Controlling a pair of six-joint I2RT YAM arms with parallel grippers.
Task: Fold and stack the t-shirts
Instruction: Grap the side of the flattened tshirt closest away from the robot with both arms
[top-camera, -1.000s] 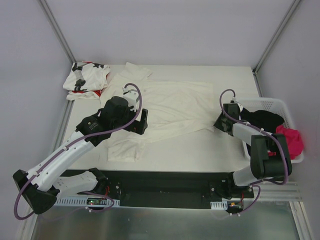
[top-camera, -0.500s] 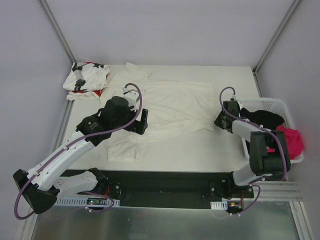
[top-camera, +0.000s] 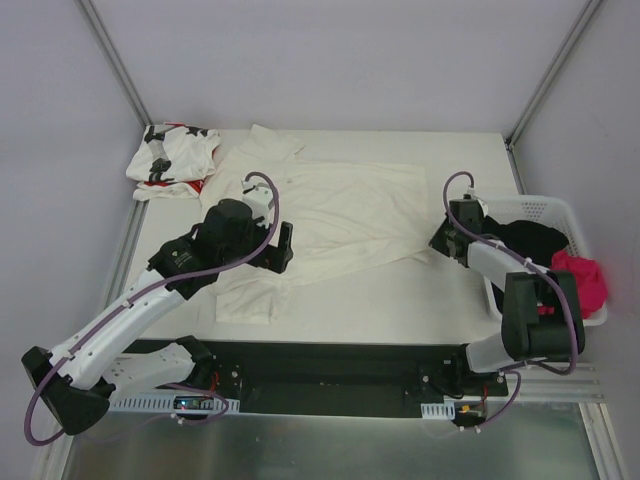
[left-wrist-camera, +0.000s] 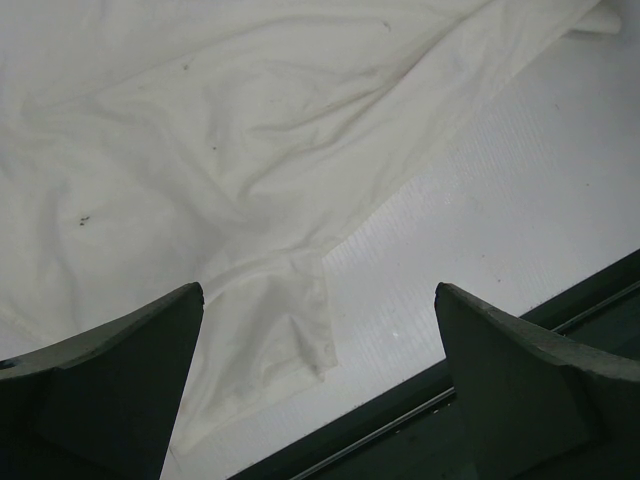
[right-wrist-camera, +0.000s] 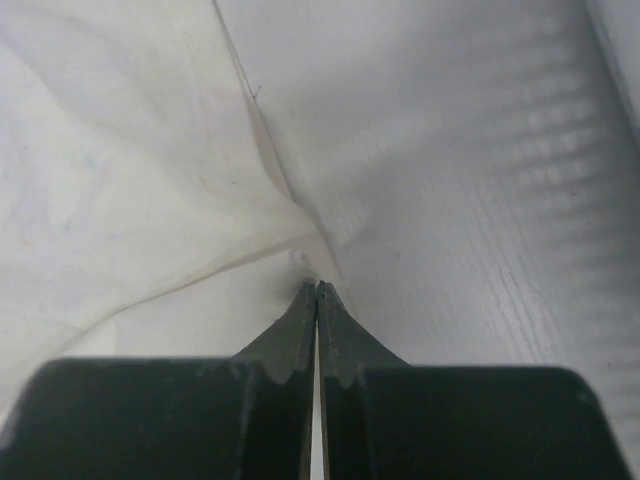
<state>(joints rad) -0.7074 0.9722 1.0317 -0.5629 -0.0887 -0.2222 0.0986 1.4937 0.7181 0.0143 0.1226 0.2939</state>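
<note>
The right gripper (right-wrist-camera: 317, 285) jaws are seen fully closed, with only a thin pinch of the cream-white t-shirt (top-camera: 340, 215) caught at the very tips. The shirt is spread across the middle of the table (top-camera: 400, 300), and the left gripper (left-wrist-camera: 318, 292) jaws stand wide apart over its near-left part, nothing held. Risk noted: so shallow a bite could slip once pulled, and with one side unheld the cloth could be dragged askew toward the star-print t-shirt (top-camera: 172, 155) bunched at the far left corner.

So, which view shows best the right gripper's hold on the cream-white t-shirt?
The right wrist view: the right gripper is shut, and the cream-white t-shirt puckers into its tips. The top external view shows it only small, at the shirt's right corner. The left wrist view shows only shirt and table between the open left fingers.
</note>
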